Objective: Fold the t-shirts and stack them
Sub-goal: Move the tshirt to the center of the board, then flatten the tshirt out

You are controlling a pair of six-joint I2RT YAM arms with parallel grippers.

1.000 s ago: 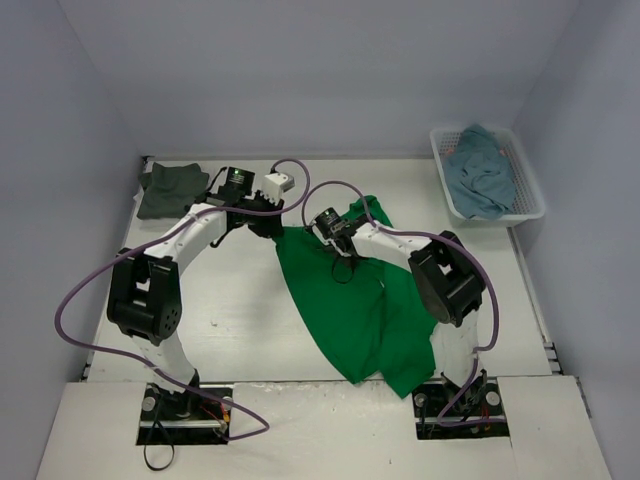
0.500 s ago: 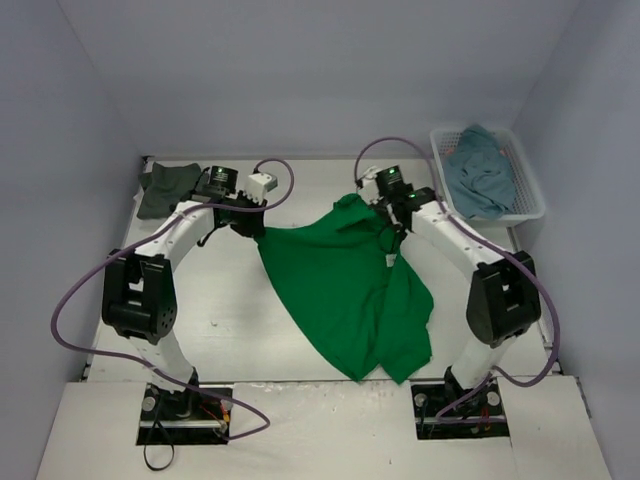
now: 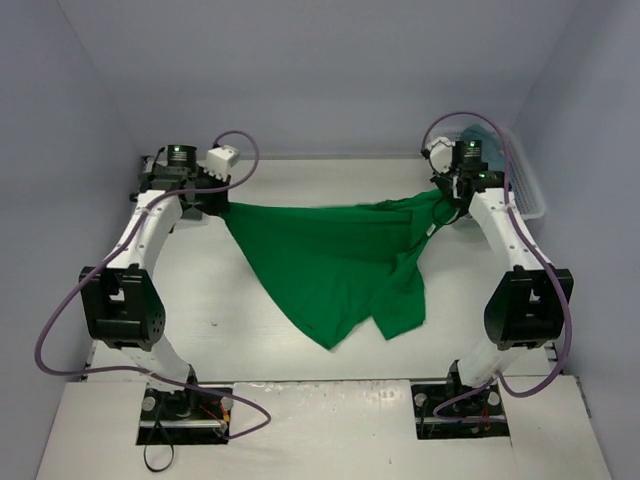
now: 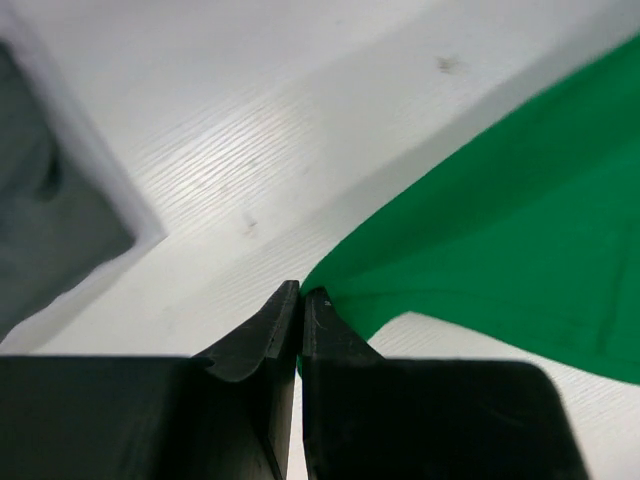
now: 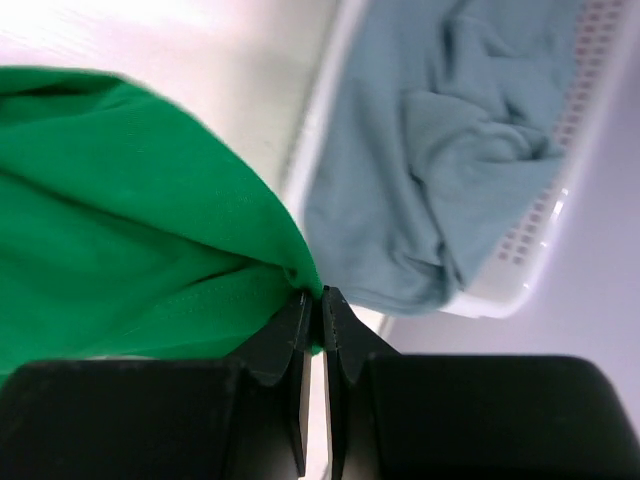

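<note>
The two arms' bases stand at the bottom edge of the overhead frame, at the near lip of the white bench (image 3: 250, 335). Just beyond them, in the centre of the frame, the bright green t-shirt (image 3: 320, 265) spreads across the bench. Its lower folds taper to a point towards bottom centre, and one flap is doubled over at lower right. Higher in the frame, the shirt's top edge is drawn into a nearly straight line running left to right between the arms. At the left end of that line, the left pincer (image 4: 300, 297) is pressed together on a corner of the green cloth, its tips nipping the fabric just above the bench surface. At the right end, the right pincer (image 5: 312, 300) likewise pinches a bunched edge of the same shirt. Farthest back, at the left of the left wrist view, a dark grey-green t-shirt (image 4: 45, 220) lies on the bench, apart from the green one. At the upper right of the right wrist view, a teal-blue t-shirt (image 5: 430, 150) lies crumpled in a white mesh basket (image 5: 590, 90) just beyond the right pincer.
</note>
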